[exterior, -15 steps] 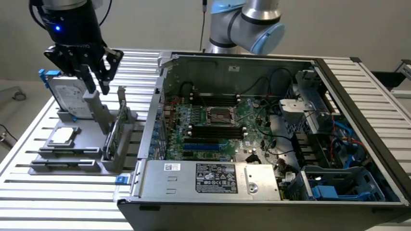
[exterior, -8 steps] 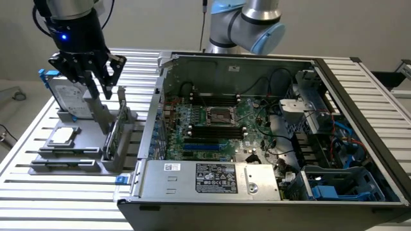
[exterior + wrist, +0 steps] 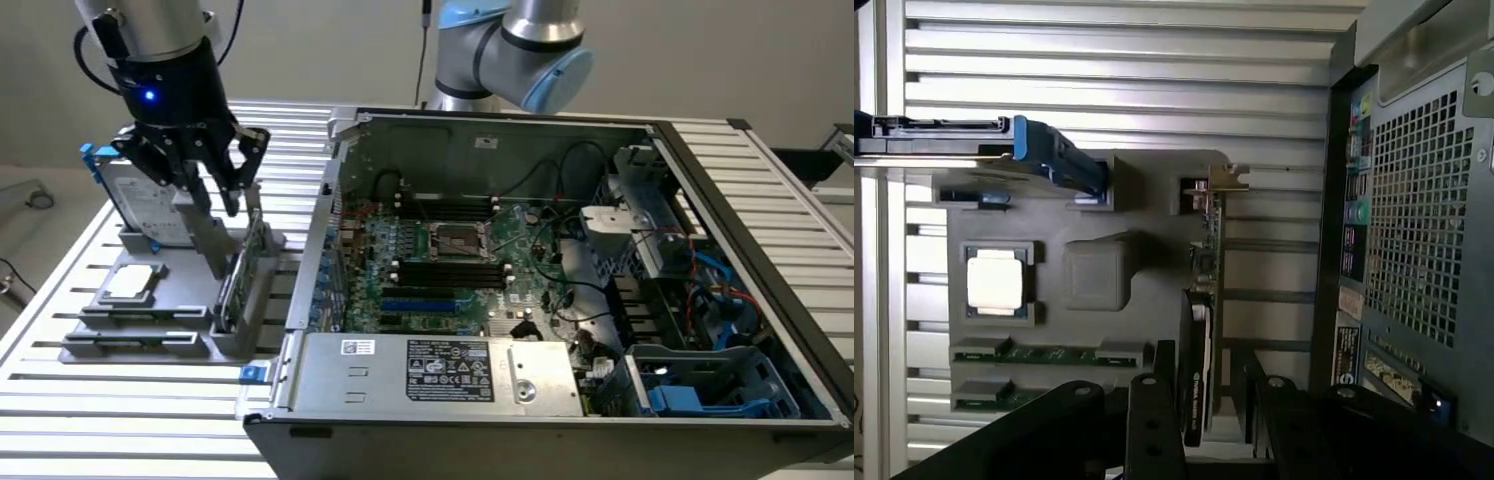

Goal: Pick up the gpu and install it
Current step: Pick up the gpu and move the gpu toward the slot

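In the exterior view's upper left, one black tool [image 3: 230,232] hung spread wide over one thin, edge-on gpu [image 3: 235,290], which stood in a grey moulded holder [image 3: 147,320] on the slatted metal desk [image 3: 134,410]. In the wrist view, two black fingers [image 3: 1154,420] flanked its rounded shroud.

The gpu [image 3: 1196,330] stands edge-on in a grey holder [image 3: 1144,200] on the slatted surface [image 3: 1114,80]. The pincer [image 3: 1206,365] straddles its black shroud, fingers [image 3: 1157,400] spread and apart from it. A silver chip [image 3: 994,280] lies nearby.

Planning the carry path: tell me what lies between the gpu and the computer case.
Bare table slats lie between the gpu and the computer case, clearest in the wrist view.
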Robot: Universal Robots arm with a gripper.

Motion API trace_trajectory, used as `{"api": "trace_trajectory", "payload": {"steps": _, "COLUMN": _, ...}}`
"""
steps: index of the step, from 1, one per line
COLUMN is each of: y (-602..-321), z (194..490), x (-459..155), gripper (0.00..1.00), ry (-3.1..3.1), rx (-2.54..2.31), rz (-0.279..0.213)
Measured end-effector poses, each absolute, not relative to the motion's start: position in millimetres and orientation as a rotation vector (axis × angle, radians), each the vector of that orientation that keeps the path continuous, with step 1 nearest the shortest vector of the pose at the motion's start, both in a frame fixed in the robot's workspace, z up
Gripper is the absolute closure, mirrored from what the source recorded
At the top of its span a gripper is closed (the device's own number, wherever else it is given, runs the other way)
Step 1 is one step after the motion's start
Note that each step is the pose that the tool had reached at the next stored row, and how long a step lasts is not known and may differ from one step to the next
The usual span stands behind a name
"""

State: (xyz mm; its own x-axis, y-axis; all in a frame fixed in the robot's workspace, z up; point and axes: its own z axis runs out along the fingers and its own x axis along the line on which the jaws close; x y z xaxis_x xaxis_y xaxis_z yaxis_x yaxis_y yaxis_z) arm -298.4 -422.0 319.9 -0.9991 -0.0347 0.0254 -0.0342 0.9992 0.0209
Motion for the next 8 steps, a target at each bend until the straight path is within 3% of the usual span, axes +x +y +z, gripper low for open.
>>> {"api": "trace_trajectory", "payload": {"steps": 8, "y": -422.0, "z": 305.3, "x": -298.4, "gripper": 0.64, "ry": -3.115, "rx": 0.062, "rz": -0.029}}
